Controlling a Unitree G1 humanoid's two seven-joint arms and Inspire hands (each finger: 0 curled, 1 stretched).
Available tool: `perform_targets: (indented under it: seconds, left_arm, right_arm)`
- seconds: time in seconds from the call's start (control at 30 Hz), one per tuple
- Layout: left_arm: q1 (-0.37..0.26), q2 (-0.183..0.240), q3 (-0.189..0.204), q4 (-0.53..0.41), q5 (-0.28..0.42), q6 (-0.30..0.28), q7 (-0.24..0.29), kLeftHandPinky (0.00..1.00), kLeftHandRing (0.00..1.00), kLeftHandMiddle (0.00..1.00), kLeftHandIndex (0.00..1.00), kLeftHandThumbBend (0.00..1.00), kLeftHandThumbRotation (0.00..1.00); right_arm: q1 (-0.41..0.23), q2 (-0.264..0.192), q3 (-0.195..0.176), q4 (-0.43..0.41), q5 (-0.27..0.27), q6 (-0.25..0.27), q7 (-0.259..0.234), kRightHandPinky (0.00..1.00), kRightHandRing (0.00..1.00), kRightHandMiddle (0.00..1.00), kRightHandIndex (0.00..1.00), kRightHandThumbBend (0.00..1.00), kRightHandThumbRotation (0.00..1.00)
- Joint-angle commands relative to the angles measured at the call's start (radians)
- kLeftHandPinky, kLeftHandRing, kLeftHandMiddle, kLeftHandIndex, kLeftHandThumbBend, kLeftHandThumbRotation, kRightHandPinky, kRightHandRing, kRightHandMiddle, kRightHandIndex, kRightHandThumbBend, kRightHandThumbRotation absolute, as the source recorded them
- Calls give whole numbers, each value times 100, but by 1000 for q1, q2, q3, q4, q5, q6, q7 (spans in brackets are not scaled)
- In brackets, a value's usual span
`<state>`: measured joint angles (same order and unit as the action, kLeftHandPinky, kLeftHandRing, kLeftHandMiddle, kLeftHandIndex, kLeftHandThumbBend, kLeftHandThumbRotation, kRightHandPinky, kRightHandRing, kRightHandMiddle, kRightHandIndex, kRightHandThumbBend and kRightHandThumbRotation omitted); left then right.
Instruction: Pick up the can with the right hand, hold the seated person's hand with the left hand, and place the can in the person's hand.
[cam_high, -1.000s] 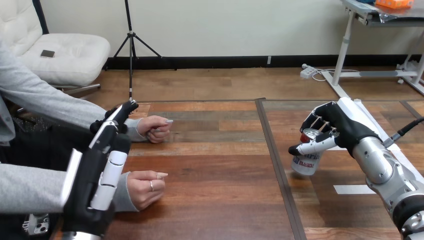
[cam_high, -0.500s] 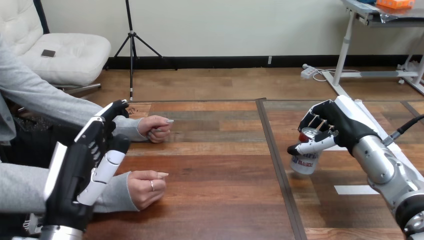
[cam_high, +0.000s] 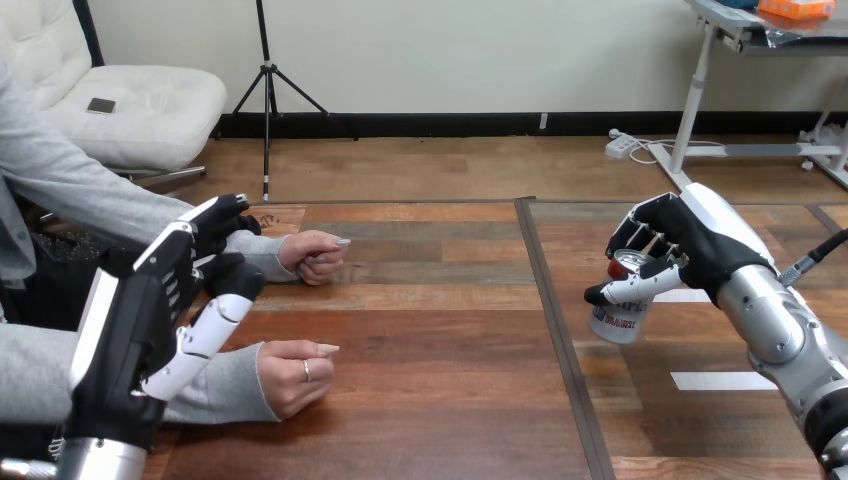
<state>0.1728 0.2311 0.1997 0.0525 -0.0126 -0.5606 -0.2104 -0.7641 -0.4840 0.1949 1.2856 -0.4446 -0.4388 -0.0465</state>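
Note:
A silver can (cam_high: 622, 302) with a red top hangs tilted just above the table at the right, and my right hand (cam_high: 672, 252) is shut on it, thumb across its front. My left hand (cam_high: 165, 310) stands open at the left, fingers straight, raised over the sleeve of the person's far arm. The person's near hand (cam_high: 293, 373) rests as a loose fist on the table, just right of my left hand and apart from it. The person's far hand (cam_high: 312, 257) lies closed further back.
The wooden table (cam_high: 440, 330) has a dark seam (cam_high: 550, 300) running front to back near the can. A white tape strip (cam_high: 718, 381) lies on the table at the right.
My right hand still holds the can slightly off the table and tilted. My left hand has turned a little in place and closed its fingers slightly.

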Motion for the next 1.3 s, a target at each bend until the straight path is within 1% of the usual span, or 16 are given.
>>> perform_targets:
  seconds: [0.0,0.1,0.2,0.3,0.33,0.4,0.43,0.57,0.7,0.73,0.8,0.83,1.03,1.1,1.27]
  left_arm:
    - [-66,54,7,-14,41,-13,8,71,89,89,83,71,70]
    - [-65,67,7,-26,47,-5,0,73,90,91,85,74,69]
    - [-73,94,7,-9,65,-29,-7,75,92,92,87,75,67]
    - [-75,116,7,-5,91,-35,-7,76,92,94,88,78,62]
    - [-74,125,8,-10,116,-32,1,76,92,94,89,78,61]
    - [-73,134,9,-15,145,-27,12,76,92,94,89,82,59]
    - [-69,142,10,-30,172,-12,19,75,91,94,89,83,59]
    - [-56,158,10,-70,237,34,31,73,91,95,91,91,56]
    - [-44,179,10,-102,301,79,38,73,92,96,92,95,54]
    - [-40,187,10,-114,337,93,44,73,93,97,93,96,54]
    - [-36,195,10,-127,376,109,52,73,93,97,93,97,54]
    - [-35,201,9,-136,403,115,59,73,92,96,94,98,54]
    - [-31,219,4,-166,500,126,86,73,90,94,92,100,51]
    - [-31,224,2,-169,521,122,95,72,90,93,91,100,51]
    - [-28,240,-5,-193,589,139,103,73,89,93,90,100,52]
  right_arm:
    - [-76,-26,-12,-61,20,-39,6,38,39,42,40,82,0]
    - [-76,-27,-15,-64,23,-45,10,37,39,42,40,81,0]
    - [-77,-29,-13,-69,20,-47,10,37,39,42,40,81,0]
    - [-77,-31,-9,-74,13,-50,3,37,39,42,40,81,0]
    - [-77,-31,-9,-75,13,-52,3,37,39,42,40,81,0]
    - [-78,-31,-9,-76,13,-54,4,37,39,42,40,80,0]
    - [-78,-31,-10,-77,15,-59,5,37,39,42,40,80,0]
    - [-79,-31,-10,-78,15,-65,4,37,39,42,40,80,0]
    - [-81,-33,-9,-82,13,-74,8,37,39,42,40,79,0]
    - [-81,-33,-10,-82,15,-80,10,37,39,42,40,79,0]
    - [-81,-33,-11,-81,16,-86,12,37,39,42,40,79,0]
    - [-83,-33,-12,-82,17,-86,13,37,39,42,40,79,0]
    - [-84,-29,-19,-87,24,-80,11,38,39,42,40,78,0]
    - [-84,-27,-21,-89,27,-76,12,38,39,42,40,78,0]
    - [-84,-25,-23,-93,30,-77,11,37,39,41,40,78,0]
